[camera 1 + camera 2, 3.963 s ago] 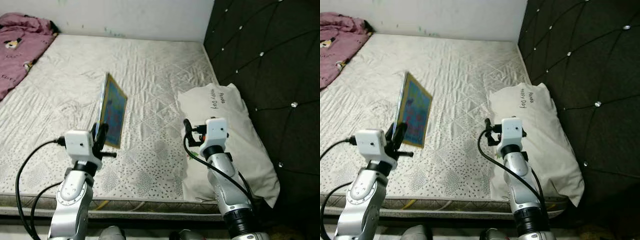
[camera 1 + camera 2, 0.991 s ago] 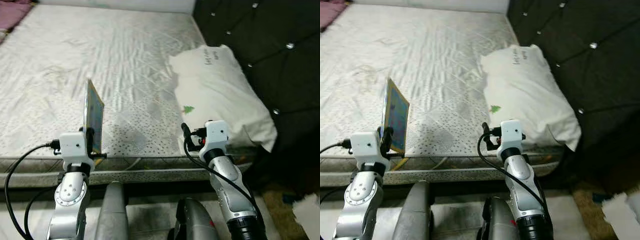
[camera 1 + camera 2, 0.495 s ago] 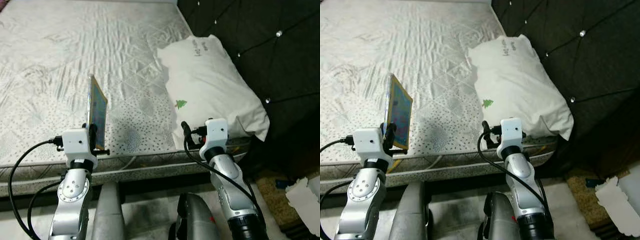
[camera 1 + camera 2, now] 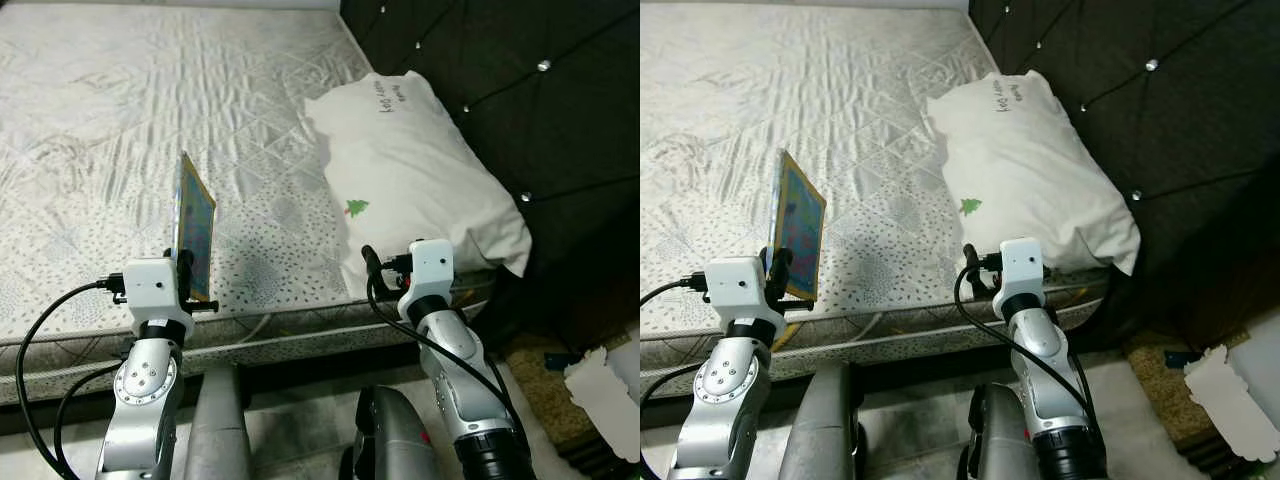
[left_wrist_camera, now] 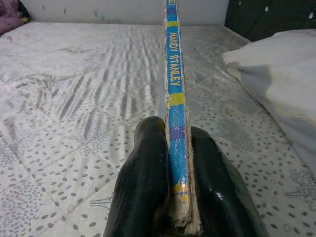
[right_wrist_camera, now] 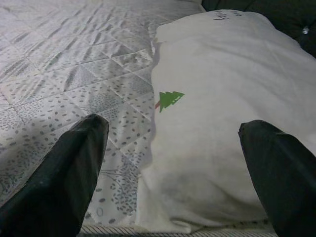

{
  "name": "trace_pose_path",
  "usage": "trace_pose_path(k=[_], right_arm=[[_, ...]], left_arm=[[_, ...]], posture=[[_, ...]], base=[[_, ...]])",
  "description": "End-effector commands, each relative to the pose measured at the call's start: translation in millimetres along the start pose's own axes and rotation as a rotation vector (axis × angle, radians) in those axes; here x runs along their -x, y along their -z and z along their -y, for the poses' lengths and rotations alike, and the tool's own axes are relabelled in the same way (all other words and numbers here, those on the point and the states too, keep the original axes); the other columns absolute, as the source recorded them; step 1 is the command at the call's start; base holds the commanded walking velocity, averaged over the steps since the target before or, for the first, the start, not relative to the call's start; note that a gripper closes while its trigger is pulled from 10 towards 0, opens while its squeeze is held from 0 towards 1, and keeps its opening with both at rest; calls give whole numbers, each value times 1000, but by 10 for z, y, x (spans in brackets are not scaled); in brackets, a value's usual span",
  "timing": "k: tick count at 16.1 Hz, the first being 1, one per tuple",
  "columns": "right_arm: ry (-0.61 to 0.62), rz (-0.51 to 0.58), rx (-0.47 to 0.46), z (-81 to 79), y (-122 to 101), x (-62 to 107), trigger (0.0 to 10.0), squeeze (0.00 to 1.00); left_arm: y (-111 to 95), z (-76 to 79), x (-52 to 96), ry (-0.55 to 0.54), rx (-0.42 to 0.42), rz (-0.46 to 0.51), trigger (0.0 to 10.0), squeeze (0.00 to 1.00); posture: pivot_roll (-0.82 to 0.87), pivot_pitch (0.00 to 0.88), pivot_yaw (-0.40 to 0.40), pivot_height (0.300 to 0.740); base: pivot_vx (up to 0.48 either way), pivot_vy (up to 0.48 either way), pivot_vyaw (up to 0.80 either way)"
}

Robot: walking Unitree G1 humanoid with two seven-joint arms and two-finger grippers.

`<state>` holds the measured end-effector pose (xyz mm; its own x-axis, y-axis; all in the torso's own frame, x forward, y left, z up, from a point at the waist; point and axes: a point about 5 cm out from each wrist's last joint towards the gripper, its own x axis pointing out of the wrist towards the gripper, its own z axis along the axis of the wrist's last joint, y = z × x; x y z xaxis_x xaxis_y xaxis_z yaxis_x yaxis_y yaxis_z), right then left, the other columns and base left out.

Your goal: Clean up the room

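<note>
L gripper [image 5: 173,192] clamped on thin hardcover book [image 4: 193,226], held upright, edge-on over mattress [image 4: 90,120] front edge, R gripper [image 6: 173,163] fingers spread wide, nothing held, facing soft white pillow [image 4: 420,170] w/ green tree print, quilted dotted fabric.

Bare quilted mattress [image 4: 90,120] on the bed, dotted pattern near its front edge. Dark tufted headboard [image 4: 520,90] with shiny studs along the right side. Brownish mat [image 4: 545,365] on the floor below the headboard corner.
</note>
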<state>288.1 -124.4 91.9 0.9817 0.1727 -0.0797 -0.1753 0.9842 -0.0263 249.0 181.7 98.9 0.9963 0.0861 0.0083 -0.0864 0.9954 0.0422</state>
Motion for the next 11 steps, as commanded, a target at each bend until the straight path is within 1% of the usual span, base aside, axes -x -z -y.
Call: trace_pose_path(k=[1, 7, 9, 11], right_arm=[[3, 9, 10, 9, -23, -14, 10000, 0], [6, 10, 5, -5, -18, -12, 10000, 0], [0, 18, -1, -13, -23, -7, 10000, 0], [2, 16, 2, -10, -24, -6, 10000, 0]], left_arm=[[-77, 13, -33, 7, 4, 34, 10000, 0], [-60, 40, -51, 27, 1, 21, 10000, 0], [-66, 78, -85, 35, 8, 21, 10000, 0], [-72, 90, -89, 38, 11, 24, 10000, 0]], posture=[[91, 111, -69, 601], [93, 106, -62, 596], [90, 104, -60, 566], [90, 104, -61, 541]], base=[[307, 0, 0], [0, 0, 0], [0, 0, 0], [0, 0, 0]])
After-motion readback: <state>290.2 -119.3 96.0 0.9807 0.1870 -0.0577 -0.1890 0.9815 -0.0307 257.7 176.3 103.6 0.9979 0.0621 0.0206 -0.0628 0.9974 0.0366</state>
